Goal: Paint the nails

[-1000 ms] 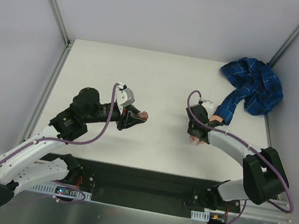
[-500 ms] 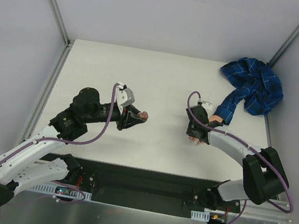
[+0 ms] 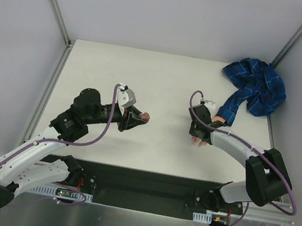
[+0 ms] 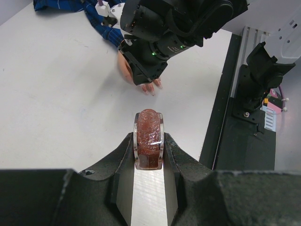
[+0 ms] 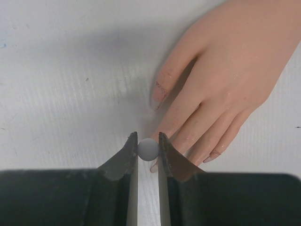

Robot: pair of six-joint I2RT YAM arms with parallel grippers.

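As right claw (image 5: pixel 148 139) pinches a white knob (image 5: pixel 148 149), nails (image 5: pixel 158 92) lie alongside.

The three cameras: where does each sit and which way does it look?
Top external: above and behind the bases, looking down on the table; the left arm and the right arm show.
Left wrist: on the left arm, looking along its jaws, shut on a reddish bottle, toward the right arm.
Right wrist: on the right arm, looking down past its jaws, shut on a white knob, at the fake hand.
Shared: top and left wrist both show the right arm over the fake hand.
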